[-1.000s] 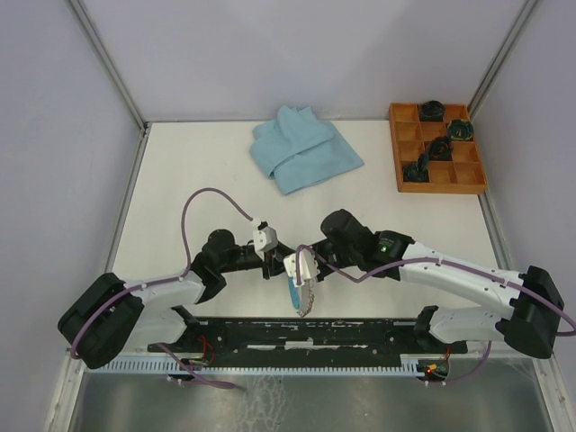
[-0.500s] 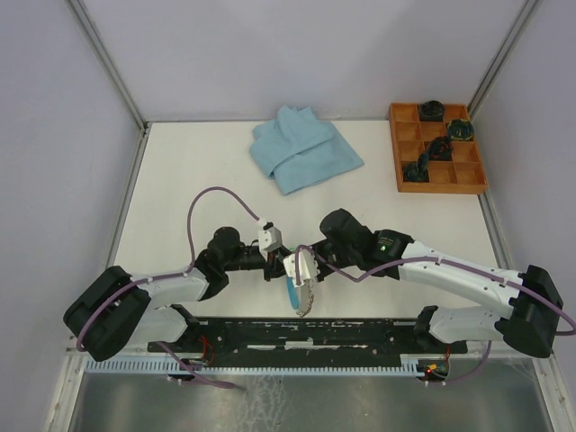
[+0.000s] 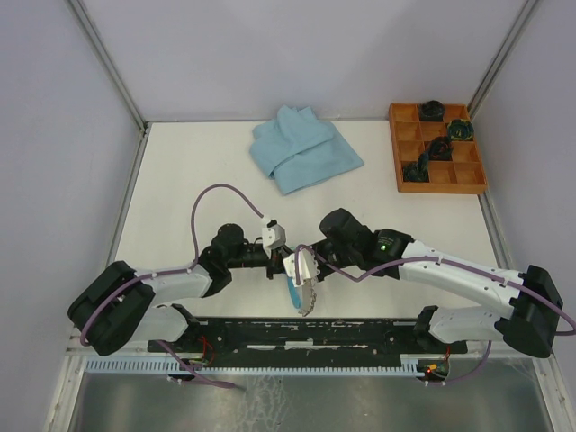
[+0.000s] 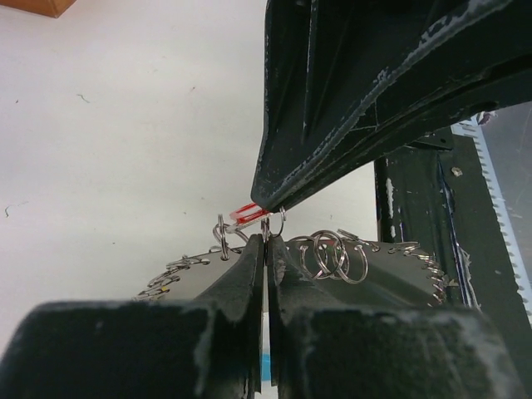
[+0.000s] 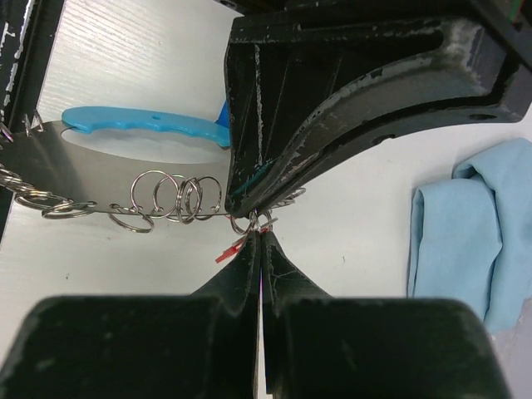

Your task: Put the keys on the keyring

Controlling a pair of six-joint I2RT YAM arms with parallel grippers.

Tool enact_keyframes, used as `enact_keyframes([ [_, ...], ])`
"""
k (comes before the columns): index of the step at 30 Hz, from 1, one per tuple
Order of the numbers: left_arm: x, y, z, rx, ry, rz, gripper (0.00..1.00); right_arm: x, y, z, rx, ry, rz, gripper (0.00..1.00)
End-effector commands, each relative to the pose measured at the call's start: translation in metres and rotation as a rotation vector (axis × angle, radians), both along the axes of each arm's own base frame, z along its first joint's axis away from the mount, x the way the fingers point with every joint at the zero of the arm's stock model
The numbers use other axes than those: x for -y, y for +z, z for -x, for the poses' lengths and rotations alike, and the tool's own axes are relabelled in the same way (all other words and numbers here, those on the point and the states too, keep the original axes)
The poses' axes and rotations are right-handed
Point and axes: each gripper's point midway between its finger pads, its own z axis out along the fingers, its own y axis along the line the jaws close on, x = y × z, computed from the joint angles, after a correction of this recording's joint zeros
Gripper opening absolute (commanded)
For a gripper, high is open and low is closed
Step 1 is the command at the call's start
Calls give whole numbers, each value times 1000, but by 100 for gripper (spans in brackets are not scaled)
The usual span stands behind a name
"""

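The keyring (image 3: 300, 286) is a grey metal loop with a light-blue segment (image 5: 141, 129), and it stands on edge between my two arms. Several small silver rings (image 5: 174, 196) hang along it and also show in the left wrist view (image 4: 332, 253). A key with a red tag (image 5: 229, 248) hangs at the loop's edge, seen in the left wrist view (image 4: 243, 214) too. My left gripper (image 4: 266, 237) and right gripper (image 5: 260, 229) are both shut. They meet tip to tip there, each pinching a small ring. I cannot tell which ring belongs to which.
A folded light-blue cloth (image 3: 302, 149) lies at the back middle and shows in the right wrist view (image 5: 474, 241). An orange compartment tray (image 3: 409, 148) with dark items stands at the back right. The black base rail (image 3: 306, 331) runs along the near edge.
My left arm has closed its gripper at the keyring and the right gripper's tip. The right arm and keyring have stayed still.
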Motion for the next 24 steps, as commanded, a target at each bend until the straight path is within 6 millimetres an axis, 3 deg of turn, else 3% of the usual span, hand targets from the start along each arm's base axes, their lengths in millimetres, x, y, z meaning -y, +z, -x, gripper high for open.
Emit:
enact_keyframes([
  [1, 5, 16, -5, 56, -5, 34, 3, -6, 29, -9, 58, -22, -56, 1],
  [9, -5, 40, -16, 97, 125, 116, 3, 15, 2, -11, 52, -98, 10, 1],
  [14, -7, 47, -17, 104, 144, 139, 3, 9, -12, -7, 19, -107, -8, 1],
  [24, -11, 48, -14, 114, 149, 154, 3, -5, -11, -8, -4, -130, -94, 1],
])
